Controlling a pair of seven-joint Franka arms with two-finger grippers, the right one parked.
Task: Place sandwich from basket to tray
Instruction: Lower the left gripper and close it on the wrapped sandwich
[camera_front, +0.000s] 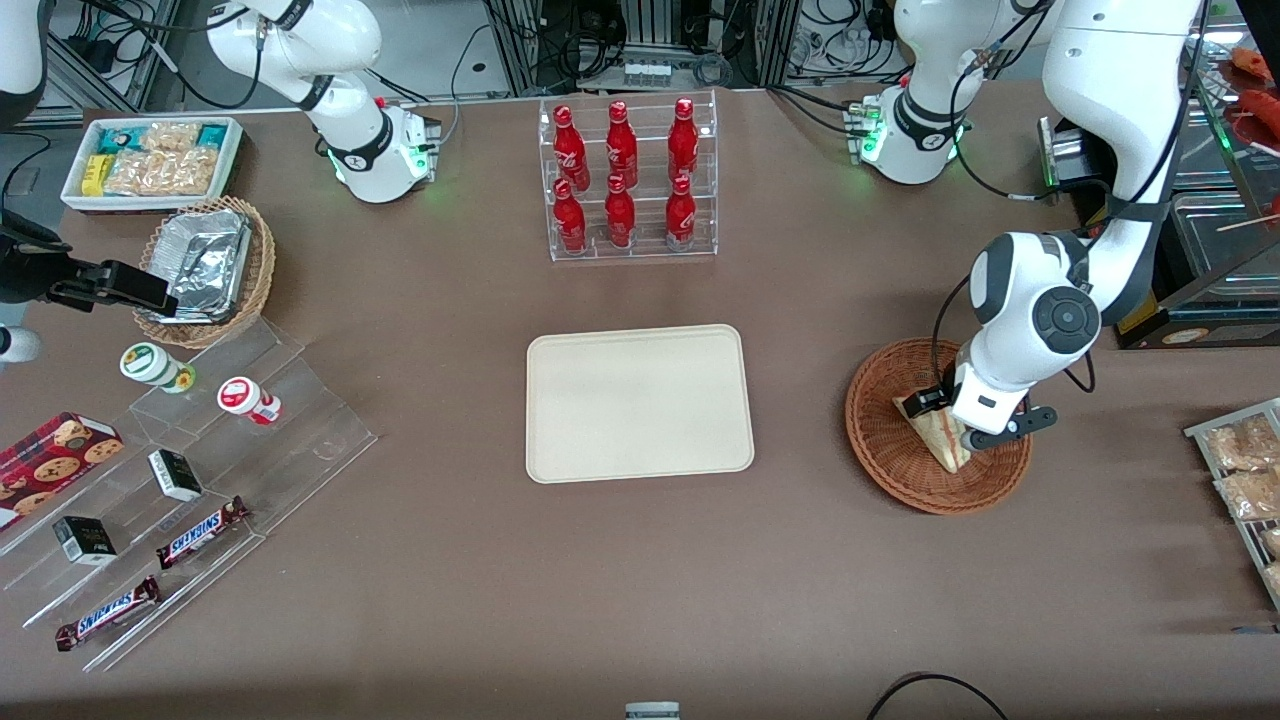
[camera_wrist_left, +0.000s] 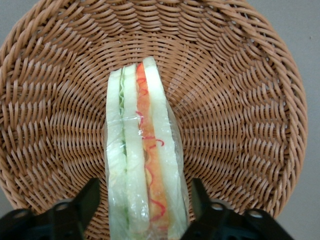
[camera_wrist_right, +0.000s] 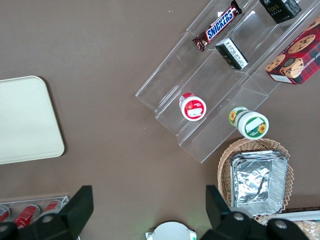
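In the round basket (camera_front: 890, 450) of reddish-brown woven wicker, toward the working arm's end of the desk (camera_front: 500, 600), the sandwich (camera_front: 938, 440) stands on edge against the shallow curved weave, a pale wedge wrapped in clear, glossy film. The wrist view shows its cut face: soft white bread slices (camera_wrist_left: 160, 150) sandwiching a thin green layer and a broader orange band streaked with a wavy red line, with a crease in the film crossing the layers. The gripper (camera_wrist_left: 142, 200) has its two black fingers (camera_wrist_left: 87, 200) spread, one on either side of the sandwich, with a narrow gap of wicker visible between each finger and the wrap, so nothing is pinched. From the front, the white, rounded wrist of the arm sits low over the basket and hides part of the wedge. The tray (camera_front: 640, 402), flat, matte cream-beige with rounded corners and a low raised rim, lies on the smooth brown desk well apart from the basket, toward the middle, and carries nothing. Farther from the front camera than the tray stands a clear acrylic rack (camera_front: 630, 180) of six shiny red bottles in two tiers.
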